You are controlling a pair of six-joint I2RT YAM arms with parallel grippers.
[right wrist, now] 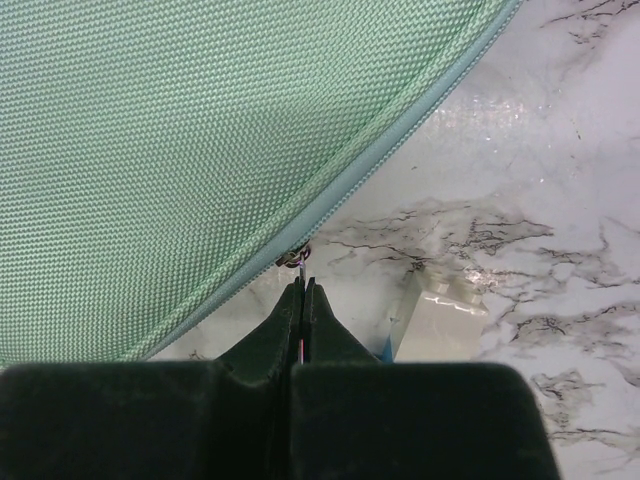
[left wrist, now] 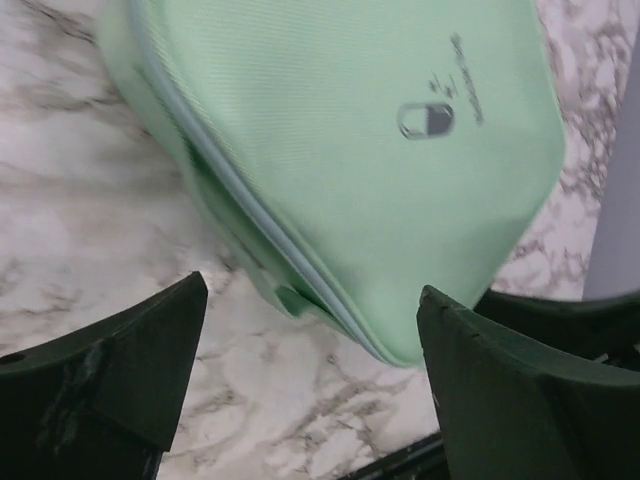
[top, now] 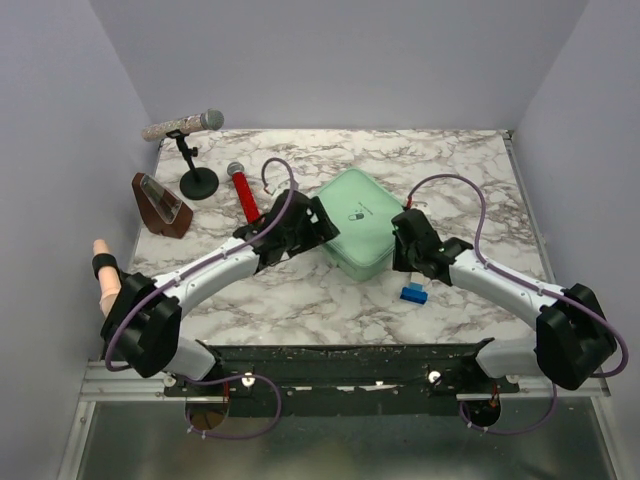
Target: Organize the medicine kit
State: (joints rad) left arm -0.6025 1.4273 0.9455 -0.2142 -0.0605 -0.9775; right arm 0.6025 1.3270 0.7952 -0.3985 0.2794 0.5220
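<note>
The marble table [top: 300, 300], white with grey veins, carries the mint-green medicine kit [top: 355, 222] near its middle. A small blue box [top: 413, 294] lies near the kit's front right corner. Left of the kit lies a red-handled microphone [top: 243, 192]. Farther left stand a round-based black mic stand [top: 198, 183] and a brown wedge-shaped object [top: 160, 205].

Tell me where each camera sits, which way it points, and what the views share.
Top external: above and behind the bases, looking down at the marble table; both arms show, flanking the medicine kit.
Left wrist: on the left arm, looking past its open left end effector at the kit's lid and logo.
Right wrist: on the right arm, looking along its right end effector, shut on the kit's zipper pull.
Shared: all three see the kit; top and left wrist both show the logo.
</note>
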